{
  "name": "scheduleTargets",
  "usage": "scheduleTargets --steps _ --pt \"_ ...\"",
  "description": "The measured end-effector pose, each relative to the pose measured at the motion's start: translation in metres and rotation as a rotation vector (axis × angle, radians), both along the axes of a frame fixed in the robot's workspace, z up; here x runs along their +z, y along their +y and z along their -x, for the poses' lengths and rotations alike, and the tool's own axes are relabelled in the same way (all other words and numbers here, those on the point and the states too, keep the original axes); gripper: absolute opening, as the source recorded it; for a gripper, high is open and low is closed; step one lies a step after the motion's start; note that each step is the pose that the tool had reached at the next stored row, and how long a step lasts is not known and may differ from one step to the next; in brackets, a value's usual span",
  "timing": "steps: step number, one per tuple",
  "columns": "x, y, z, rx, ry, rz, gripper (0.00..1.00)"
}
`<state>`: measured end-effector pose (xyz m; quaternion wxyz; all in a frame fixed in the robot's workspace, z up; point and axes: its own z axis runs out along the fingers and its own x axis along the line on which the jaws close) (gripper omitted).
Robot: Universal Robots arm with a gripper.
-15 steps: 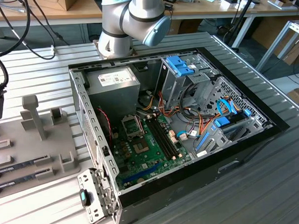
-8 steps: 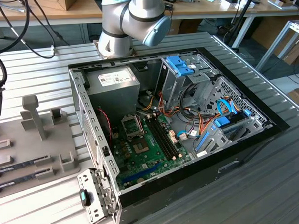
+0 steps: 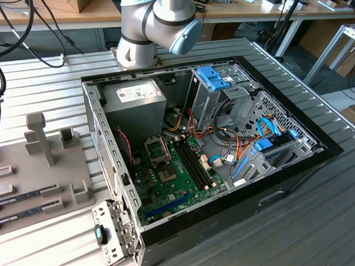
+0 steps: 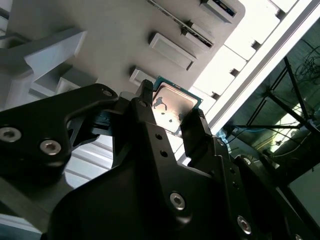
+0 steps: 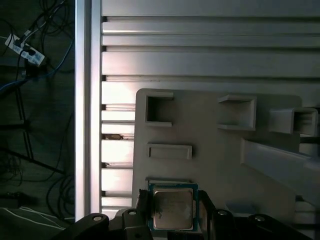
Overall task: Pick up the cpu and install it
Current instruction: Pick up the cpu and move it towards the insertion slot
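Claw (image 4: 170, 114) grips the cpu (image 4: 174, 104) by two opposite edges, just over the grey parts tray (image 5: 220, 160); pickup looks underway, while seating in the motherboard socket (image 3: 156, 149) is not yet done.

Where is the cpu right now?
In both wrist views the cpu is held in the gripper, at one edge of the grey tray that lies on the slatted table.

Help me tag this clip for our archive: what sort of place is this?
Probably a robotics lab: a robot arm by an open computer case on a slatted metal table, cluttered workbenches behind.
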<state>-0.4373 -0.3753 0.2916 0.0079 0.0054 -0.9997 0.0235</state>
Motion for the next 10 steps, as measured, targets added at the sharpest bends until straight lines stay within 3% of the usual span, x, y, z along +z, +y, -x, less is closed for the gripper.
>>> scheduleTargets --steps 10 --pt "0.0124 0.0000 0.0000 0.000 0.0000 0.0000 0.47"
